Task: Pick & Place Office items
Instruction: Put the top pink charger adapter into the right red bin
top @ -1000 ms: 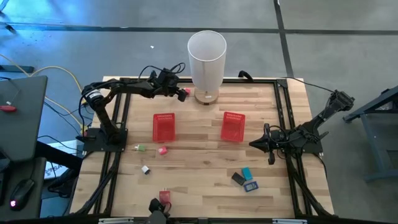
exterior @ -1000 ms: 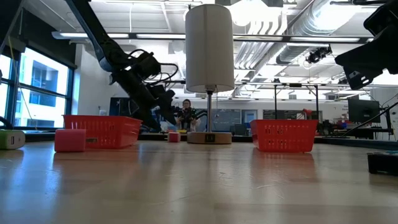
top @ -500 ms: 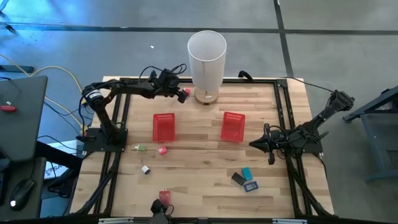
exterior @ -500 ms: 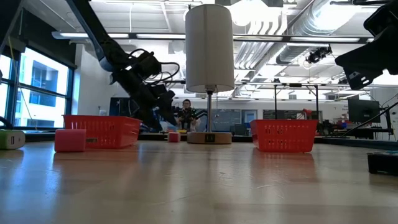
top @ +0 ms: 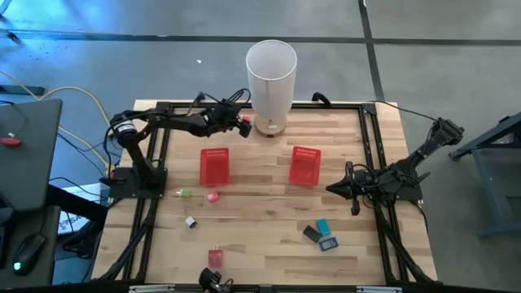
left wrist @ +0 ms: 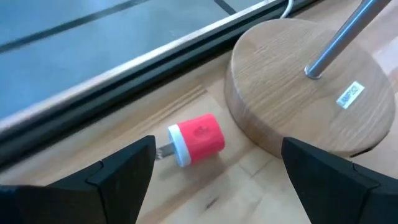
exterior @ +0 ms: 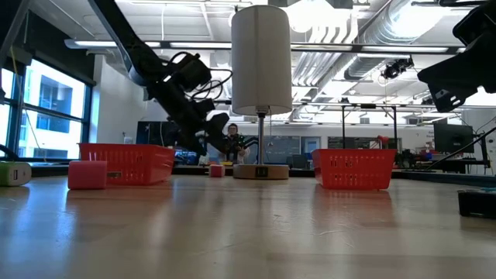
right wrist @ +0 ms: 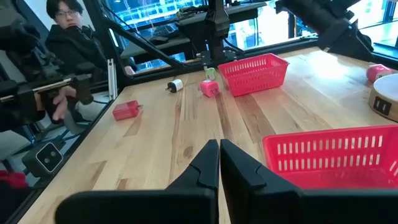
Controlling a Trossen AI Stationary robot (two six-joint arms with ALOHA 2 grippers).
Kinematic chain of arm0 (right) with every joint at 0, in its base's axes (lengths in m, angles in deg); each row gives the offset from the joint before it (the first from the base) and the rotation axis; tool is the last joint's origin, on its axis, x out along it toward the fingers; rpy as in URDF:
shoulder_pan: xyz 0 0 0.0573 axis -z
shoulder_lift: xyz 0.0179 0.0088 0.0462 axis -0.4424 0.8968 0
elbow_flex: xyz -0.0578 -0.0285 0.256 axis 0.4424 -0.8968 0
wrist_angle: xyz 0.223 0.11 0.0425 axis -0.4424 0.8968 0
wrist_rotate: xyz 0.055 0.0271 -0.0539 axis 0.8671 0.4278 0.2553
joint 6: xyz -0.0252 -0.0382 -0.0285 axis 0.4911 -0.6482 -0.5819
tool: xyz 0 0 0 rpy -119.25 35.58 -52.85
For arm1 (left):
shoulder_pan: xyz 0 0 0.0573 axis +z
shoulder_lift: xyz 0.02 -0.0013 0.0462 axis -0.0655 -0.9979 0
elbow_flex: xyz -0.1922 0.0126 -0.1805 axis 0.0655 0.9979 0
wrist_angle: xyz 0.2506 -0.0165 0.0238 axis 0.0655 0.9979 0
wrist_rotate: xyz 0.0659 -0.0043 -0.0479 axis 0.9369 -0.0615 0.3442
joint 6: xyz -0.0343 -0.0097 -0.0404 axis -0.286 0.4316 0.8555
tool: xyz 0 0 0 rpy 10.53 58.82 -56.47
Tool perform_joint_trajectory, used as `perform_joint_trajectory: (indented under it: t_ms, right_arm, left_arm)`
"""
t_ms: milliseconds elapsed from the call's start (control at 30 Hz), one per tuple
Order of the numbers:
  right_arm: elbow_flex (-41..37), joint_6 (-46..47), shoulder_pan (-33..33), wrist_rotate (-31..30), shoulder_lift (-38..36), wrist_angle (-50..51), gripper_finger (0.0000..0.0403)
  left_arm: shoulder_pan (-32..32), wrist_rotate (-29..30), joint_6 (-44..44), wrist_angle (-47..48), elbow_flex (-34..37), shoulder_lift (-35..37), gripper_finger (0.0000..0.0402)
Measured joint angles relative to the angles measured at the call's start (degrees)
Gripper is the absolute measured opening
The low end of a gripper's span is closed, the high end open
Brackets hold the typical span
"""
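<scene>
Red plug (left wrist: 196, 138) lies flat, white end away from lamp base (left wrist: 298, 87)

An open-plan robotics lab or workshop. Exposed silver ventilation ducts (exterior: 364, 35) and strip lights run overhead, with a grey concrete floor (top: 122, 49) below. A slatted light-wood worktable (top: 260, 220) carries black metal arm frames (top: 378, 216).
</scene>
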Motion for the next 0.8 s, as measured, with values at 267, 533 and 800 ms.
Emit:
perform_joint_trajectory:
  t_ms: [267, 533, 800]
  right_arm:
    - [0.0, 0.0, 0.0, 0.0, 0.0, 0.0, 0.0002]
    - [0.0, 0.2, 0.0, 0.0, 0.0, 0.0, 0.0002]
    - [0.0, 0.0, 0.0, 0.0, 0.0, 0.0, 0.0002]
  left_arm:
    - [-0.7, 1.5, 2.3, -0.9, 0.0, -3.2, 0.0340]
    - [-0.7, 4.3, 3.3, -4.2, 0.0, -4.7, 0.0340]
    - [-0.7, 6.7, 2.7, -7.1, 0.0, -6.1, 0.0340]
